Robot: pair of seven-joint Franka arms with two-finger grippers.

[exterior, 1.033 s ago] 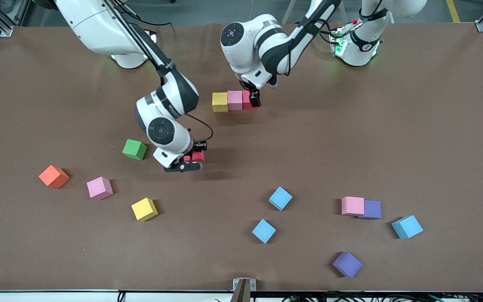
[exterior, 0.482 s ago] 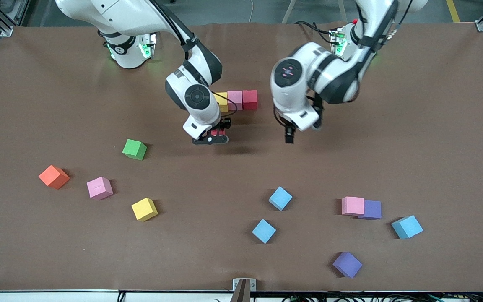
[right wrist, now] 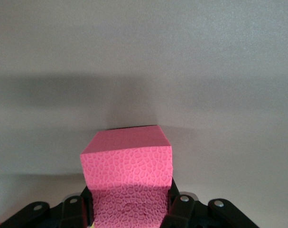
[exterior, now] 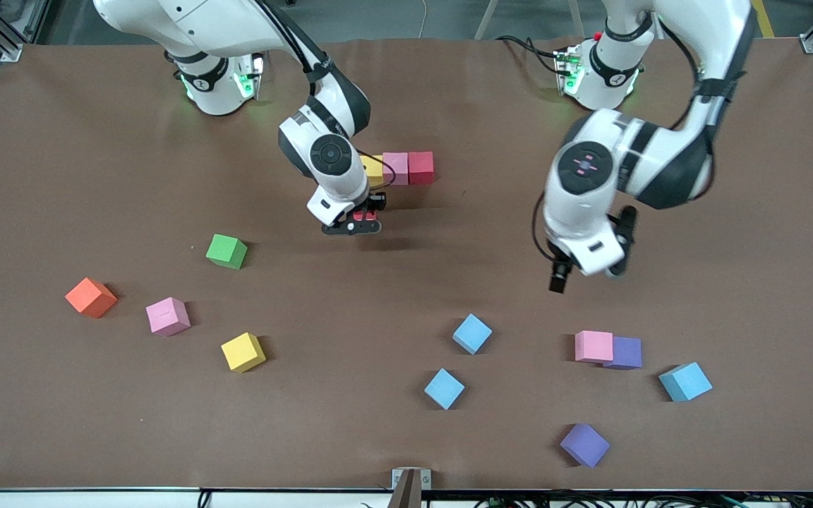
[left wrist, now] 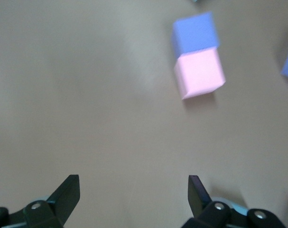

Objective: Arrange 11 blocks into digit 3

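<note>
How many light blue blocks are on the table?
3: one light blue block; a second nearer the front camera; a third toward the left arm's end, beside the purple block.

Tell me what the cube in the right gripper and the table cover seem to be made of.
The red cube, shut in the right gripper by the row's yellow end, looks like matte foam: its face shows a pebbled, cell-like texture with no shine. The table cover looks like a dull brown sheet, maybe paper or felt; faint creases show.
</note>
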